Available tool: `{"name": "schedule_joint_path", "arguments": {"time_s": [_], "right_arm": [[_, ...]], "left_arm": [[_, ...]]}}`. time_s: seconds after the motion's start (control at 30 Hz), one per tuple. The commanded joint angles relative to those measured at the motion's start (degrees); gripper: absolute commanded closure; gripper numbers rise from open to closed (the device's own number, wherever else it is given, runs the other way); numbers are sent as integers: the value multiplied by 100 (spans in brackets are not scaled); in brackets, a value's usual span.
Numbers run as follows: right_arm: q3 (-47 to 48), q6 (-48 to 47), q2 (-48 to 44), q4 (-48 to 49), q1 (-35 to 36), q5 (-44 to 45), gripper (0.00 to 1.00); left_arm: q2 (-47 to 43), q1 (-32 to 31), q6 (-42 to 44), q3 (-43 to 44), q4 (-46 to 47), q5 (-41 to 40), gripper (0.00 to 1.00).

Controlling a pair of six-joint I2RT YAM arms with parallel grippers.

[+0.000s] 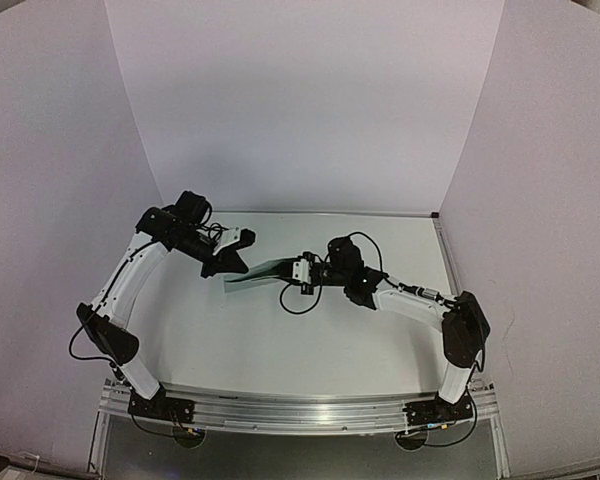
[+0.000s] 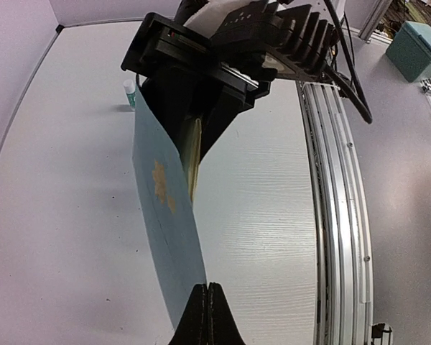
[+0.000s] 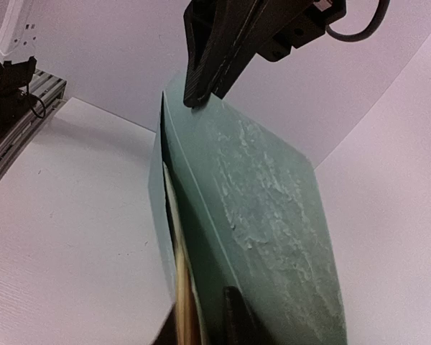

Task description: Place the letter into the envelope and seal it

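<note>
Envelope [image 1: 258,269] hangs above the table [image 1: 310,345] at mid-frame in the top view, its long axis running left to right between the two arms. The left end effector [image 2: 207,310] is clamped shut on the envelope's left end. At the opposite end the letter [image 2: 192,154] shows as a tan edge inside the mouth, where the right end effector [image 3: 200,323] straddles it; pinching or slack, I cannot tell.
</note>
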Motion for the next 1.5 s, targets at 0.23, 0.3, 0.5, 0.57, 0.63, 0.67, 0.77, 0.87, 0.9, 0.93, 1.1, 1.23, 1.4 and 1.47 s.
{"name": "schedule_joint_path", "arguments": {"time_s": [0.23, 0.3, 0.5, 0.57, 0.63, 0.67, 0.77, 0.87, 0.9, 0.93, 1.1, 1.23, 1.4, 1.47], "right_arm": [[141, -6, -307, -466, 177, 143, 71], [225, -154, -299, -592, 244, 276, 72], [623, -790, -203, -1264, 490, 734, 69], [739, -821, -150, -1310, 526, 802, 67], [914, -842, -75, -1431, 559, 954, 66], [995, -866, -31, -1500, 575, 1020, 65], [1300, -1082, 101, -2076, 613, 1182, 67], [1391, -1202, 147, -2425, 633, 1302, 70], [1402, -1222, 153, -2503, 634, 1352, 71], [1409, -1244, 161, -2560, 636, 1411, 71], [1610, -1521, 322, -2778, 664, 1812, 69], [1783, -1637, 458, -2911, 670, 2067, 72], [1828, -1740, 518, -3036, 686, 2156, 92], [1815, -1755, 525, -3053, 685, 2191, 98]], "left_arm": [[-399, 18, -20, -426, 3, -149, 100], [-392, 17, -21, -452, 36, -216, 100], [-393, 17, -44, -529, 97, -399, 100], [-398, 17, -52, -561, 116, -428, 100], [-407, 17, -58, -584, 125, -439, 100], [-409, 17, -59, -591, 127, -435, 100], [-422, 17, -55, -583, 122, -432, 100], [-437, 17, -56, -567, 124, -459, 100], [-440, 17, -54, -564, 126, -466, 100], [-442, 17, -48, -558, 130, -468, 100], [-419, 17, -23, -518, 105, -421, 100], [-404, 17, -22, -466, 87, -399, 100], [-409, 17, -33, -449, 52, -378, 100], [-408, 17, -37, -431, 37, -365, 100]]}}
